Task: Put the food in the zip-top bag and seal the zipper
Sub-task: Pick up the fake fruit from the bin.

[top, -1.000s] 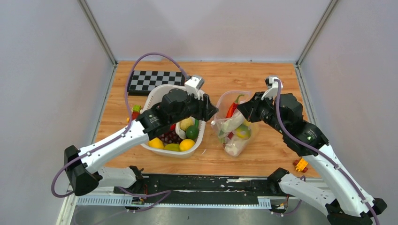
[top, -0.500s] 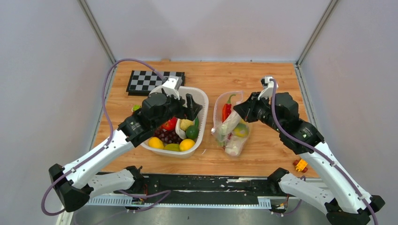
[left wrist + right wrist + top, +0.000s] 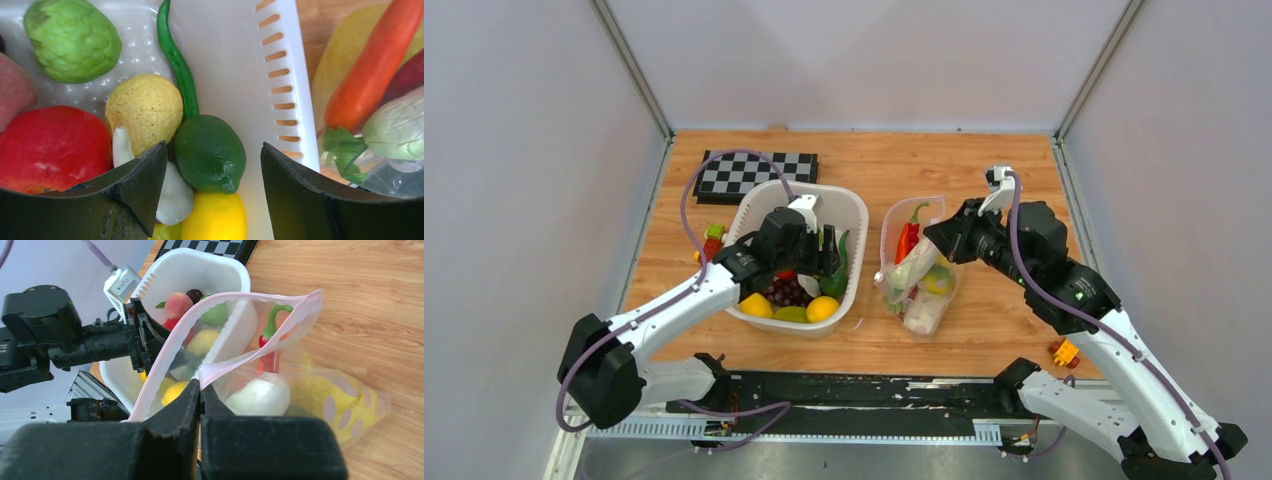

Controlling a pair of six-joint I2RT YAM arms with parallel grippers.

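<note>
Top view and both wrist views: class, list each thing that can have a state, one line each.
zip-top bag: mouth open, partly filled with food.
zipper: unsealed.
right gripper: shut on the zip-top bag's rim.
left gripper: open, empty, low over the basket.
basket: upright, holding food not yet bagged.

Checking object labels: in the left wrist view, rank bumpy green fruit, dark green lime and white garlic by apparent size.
1. bumpy green fruit
2. dark green lime, slightly smaller
3. white garlic, smallest, though only partly visible
</note>
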